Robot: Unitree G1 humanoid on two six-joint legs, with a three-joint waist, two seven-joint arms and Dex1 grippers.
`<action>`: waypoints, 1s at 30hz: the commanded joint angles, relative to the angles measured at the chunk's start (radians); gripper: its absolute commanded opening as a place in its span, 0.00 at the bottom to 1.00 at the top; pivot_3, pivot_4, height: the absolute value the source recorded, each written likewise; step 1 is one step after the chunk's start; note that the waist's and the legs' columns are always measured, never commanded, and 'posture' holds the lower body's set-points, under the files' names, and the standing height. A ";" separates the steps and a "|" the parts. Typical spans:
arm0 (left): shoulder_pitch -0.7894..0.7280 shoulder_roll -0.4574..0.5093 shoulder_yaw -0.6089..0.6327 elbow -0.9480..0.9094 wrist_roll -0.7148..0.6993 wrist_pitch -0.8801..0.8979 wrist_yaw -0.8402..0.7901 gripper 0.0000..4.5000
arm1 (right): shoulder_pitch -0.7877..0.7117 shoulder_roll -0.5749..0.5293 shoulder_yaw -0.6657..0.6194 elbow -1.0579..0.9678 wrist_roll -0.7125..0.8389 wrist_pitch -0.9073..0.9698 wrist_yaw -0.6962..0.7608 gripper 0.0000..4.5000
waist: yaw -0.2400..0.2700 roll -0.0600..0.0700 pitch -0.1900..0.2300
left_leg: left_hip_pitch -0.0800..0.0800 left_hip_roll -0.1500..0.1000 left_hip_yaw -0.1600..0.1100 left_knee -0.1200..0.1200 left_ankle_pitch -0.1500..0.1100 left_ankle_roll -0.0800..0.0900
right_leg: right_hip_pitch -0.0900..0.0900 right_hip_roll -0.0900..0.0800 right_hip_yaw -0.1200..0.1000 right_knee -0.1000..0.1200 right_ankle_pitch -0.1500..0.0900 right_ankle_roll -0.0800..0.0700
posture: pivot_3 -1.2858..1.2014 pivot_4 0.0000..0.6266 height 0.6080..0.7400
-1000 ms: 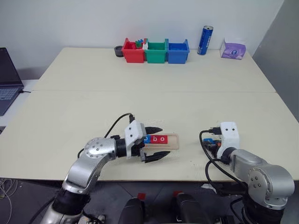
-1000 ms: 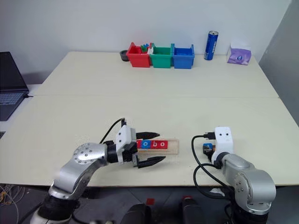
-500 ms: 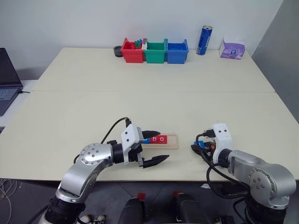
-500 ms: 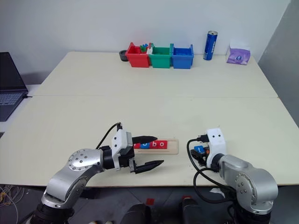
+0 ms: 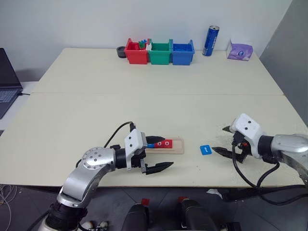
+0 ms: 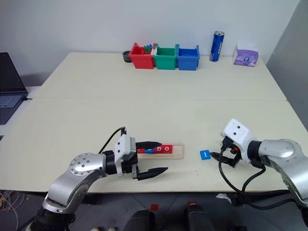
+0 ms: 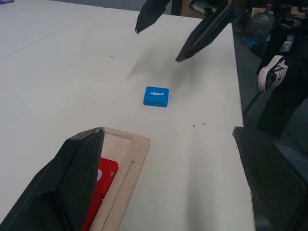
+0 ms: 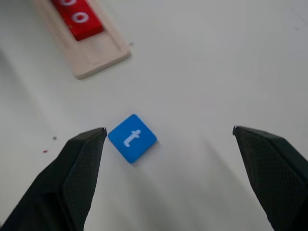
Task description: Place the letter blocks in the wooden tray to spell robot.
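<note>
At the far left edge sits one laptop (image 5: 8, 79). On the near part of the table (image 5: 144, 96) the left gripper (image 5: 158, 153) points right with its two black fingers spread apart, empty, straddling the left end of the wooden tray (image 5: 177, 146). In the tray's groove, letter blocks lie in a row; its right end is empty. Two red ones (image 8: 77, 18) show past the upper finger, the rest partly hidden by it, so I cannot count them all. Just right of the tray, one blue block (image 5: 205, 149) marked "t" lies flat on the table, apart from the tray. Right of that, the right gripper (image 5: 225, 140) hovers wide open, holding nothing. Along the far edge stand three bins (image 5: 160, 53), red, green and blue, then one blue can (image 5: 211, 41) and one purple tissue pack (image 5: 239, 50).
</note>
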 commanded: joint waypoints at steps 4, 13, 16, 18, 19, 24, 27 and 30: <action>-0.026 0.010 -0.007 0.009 0.007 -0.052 -0.028 1.00 | -0.065 0.037 0.122 0.239 -0.088 -0.368 0.218 0.99 | 0.001 0.000 0.000 | 0.000 0.000 0.001 0.001 0.000 0.000 | 0.000 -0.001 0.001 0.001 0.000 0.000 | 0.52 0.24 1.00; -0.019 0.011 0.001 0.012 0.012 -0.070 -0.019 1.00 | -0.182 0.112 0.226 0.521 -0.209 -0.579 0.326 0.99 | 0.003 0.000 0.000 | 0.000 0.000 0.000 0.001 0.000 0.000 | 0.000 -0.001 0.001 0.002 0.000 0.000 | 0.52 0.24 1.00; -0.014 0.010 0.003 0.009 0.012 -0.071 -0.015 1.00 | -0.199 0.128 0.233 0.571 -0.226 -0.601 0.343 0.99 | 0.003 0.000 0.000 | 0.001 0.000 0.000 0.001 0.000 0.000 | 0.000 -0.001 0.001 0.002 0.001 -0.001 | 0.52 0.24 1.00; -0.012 0.011 0.004 0.008 0.010 -0.072 -0.012 1.00 | -0.212 0.134 0.236 0.601 -0.231 -0.603 0.355 0.99 | 0.003 0.000 0.000 | 0.001 0.000 0.000 0.001 0.000 0.000 | 0.000 -0.001 0.001 0.002 0.001 -0.001 | 0.52 0.24 1.00; -0.011 0.012 0.004 0.008 0.010 -0.073 -0.011 1.00 | -0.215 0.137 0.235 0.609 -0.232 -0.602 0.359 0.99 | 0.004 0.000 0.000 | 0.001 0.000 0.000 0.001 0.000 0.000 | 0.000 -0.001 0.001 0.002 0.001 -0.001 | 0.52 0.24 1.00; -0.010 0.014 0.008 0.018 0.009 -0.079 -0.014 1.00 | -0.251 0.157 0.225 0.668 -0.237 -0.594 0.373 0.91 | 0.003 0.000 0.000 | 0.005 0.000 0.001 0.002 0.000 0.000 | 0.003 -0.001 0.001 0.003 0.001 -0.001 | 0.52 0.24 1.00; -0.010 0.018 0.012 0.027 0.009 -0.086 -0.019 1.00 | -0.248 0.156 0.222 0.669 -0.235 -0.595 0.383 0.72 | 0.004 0.000 0.000 | 0.006 0.000 0.001 0.002 0.000 0.000 | 0.004 -0.001 0.001 0.003 0.001 -0.001 | 0.52 0.24 1.00; -0.012 0.024 0.014 0.036 0.007 -0.092 -0.024 1.00 | -0.240 0.158 0.217 0.654 -0.229 -0.585 0.383 0.48 | 0.004 0.000 0.000 | 0.007 0.000 0.001 0.002 0.000 0.000 | 0.005 -0.001 0.002 0.003 0.001 -0.001 | 0.52 0.24 1.00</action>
